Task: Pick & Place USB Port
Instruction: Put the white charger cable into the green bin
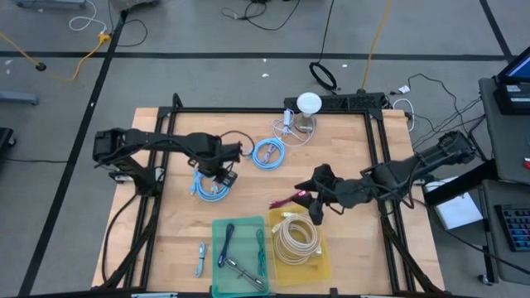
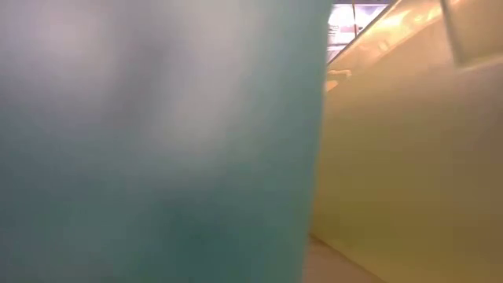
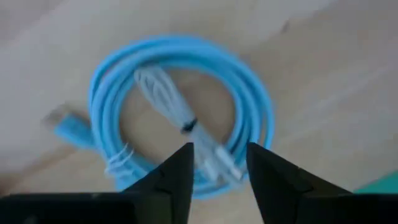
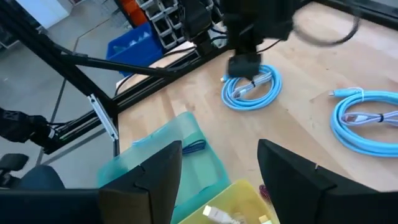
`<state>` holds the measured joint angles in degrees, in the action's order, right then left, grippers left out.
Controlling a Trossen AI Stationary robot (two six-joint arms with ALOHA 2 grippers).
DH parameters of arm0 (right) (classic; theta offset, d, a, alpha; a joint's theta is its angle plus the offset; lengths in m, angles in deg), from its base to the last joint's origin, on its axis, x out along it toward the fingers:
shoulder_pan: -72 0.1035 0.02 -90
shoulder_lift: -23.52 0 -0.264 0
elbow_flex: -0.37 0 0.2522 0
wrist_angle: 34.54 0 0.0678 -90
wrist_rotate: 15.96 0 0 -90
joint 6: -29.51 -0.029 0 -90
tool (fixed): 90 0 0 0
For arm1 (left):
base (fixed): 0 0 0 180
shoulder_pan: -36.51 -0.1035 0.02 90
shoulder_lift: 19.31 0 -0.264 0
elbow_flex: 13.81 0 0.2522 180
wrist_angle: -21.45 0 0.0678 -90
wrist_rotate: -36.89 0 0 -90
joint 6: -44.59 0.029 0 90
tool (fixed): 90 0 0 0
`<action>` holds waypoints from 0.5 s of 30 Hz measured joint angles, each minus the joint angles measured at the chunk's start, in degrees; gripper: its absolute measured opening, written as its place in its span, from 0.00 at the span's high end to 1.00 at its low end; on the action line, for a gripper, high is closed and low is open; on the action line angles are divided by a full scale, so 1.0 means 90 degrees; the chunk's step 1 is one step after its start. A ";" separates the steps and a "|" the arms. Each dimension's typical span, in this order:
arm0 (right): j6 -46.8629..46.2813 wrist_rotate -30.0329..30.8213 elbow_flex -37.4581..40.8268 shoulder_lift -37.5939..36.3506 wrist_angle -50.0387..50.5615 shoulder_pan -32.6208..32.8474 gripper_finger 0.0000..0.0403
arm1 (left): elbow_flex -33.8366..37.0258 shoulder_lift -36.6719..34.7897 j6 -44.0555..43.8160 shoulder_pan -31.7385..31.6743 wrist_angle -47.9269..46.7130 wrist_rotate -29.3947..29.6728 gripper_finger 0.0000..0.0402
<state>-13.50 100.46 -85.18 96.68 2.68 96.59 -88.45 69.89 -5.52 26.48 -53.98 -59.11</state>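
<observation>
A light-blue coiled USB cable (image 1: 209, 189) lies flat on the wooden table, bound by a pale tie (image 3: 166, 99). My left gripper (image 1: 222, 176) is directly over it and open, its fingers (image 3: 180, 171) astride the coil's rim where the small white cable's ends lie. In the right wrist view the same gripper (image 4: 244, 65) sits just above that coil (image 4: 252, 87). A second blue coil (image 1: 267, 153) lies farther back. My right gripper (image 1: 315, 207) is open and empty above the far edge of the yellow bin (image 1: 325, 258), next to a small red piece (image 1: 284, 199). My left gripper points down from above with open fingers on either side of the coil's rim (image 3: 217, 165). The fingertips do not touch the cable, which lies flat on the table.
A green bin (image 1: 217, 240) with bundled cables stands at the near edge beside the yellow bin holding a cream cable coil (image 1: 296, 238). Both bins block the low view. A small bundled cable lies left of the green bin. A white device (image 1: 308, 104) with cord sits at the far edge.
</observation>
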 joint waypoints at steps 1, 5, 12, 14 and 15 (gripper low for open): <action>0.0031 -0.0095 0.0000 0.0000 -0.0004 -0.0053 0.49 | -0.0014 0.0000 -0.0045 0.0145 -0.0186 0.0004 0.58; 0.0145 -0.0123 0.0000 0.0000 -0.0008 -0.0115 0.49 | -0.0005 0.0000 -0.0432 0.0565 -0.0751 0.0185 0.44; 0.0402 -0.0123 0.0000 0.0000 -0.0260 -0.0198 0.49 | 0.0036 0.0000 -0.0755 0.0628 -0.0190 0.0423 0.32; 0.0406 -0.0118 0.0000 0.0002 -0.0272 -0.0203 0.49 | 0.0036 0.0000 -0.0789 0.0580 -0.0121 0.0447 0.32; 0.0406 -0.0118 0.0000 0.0002 -0.0272 -0.0203 0.49 | 0.0036 0.0000 -0.0789 0.0557 -0.0127 0.0480 0.33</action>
<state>-9.84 99.40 -85.18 96.71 0.24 94.77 -88.13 69.89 -12.62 31.50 -55.12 -54.79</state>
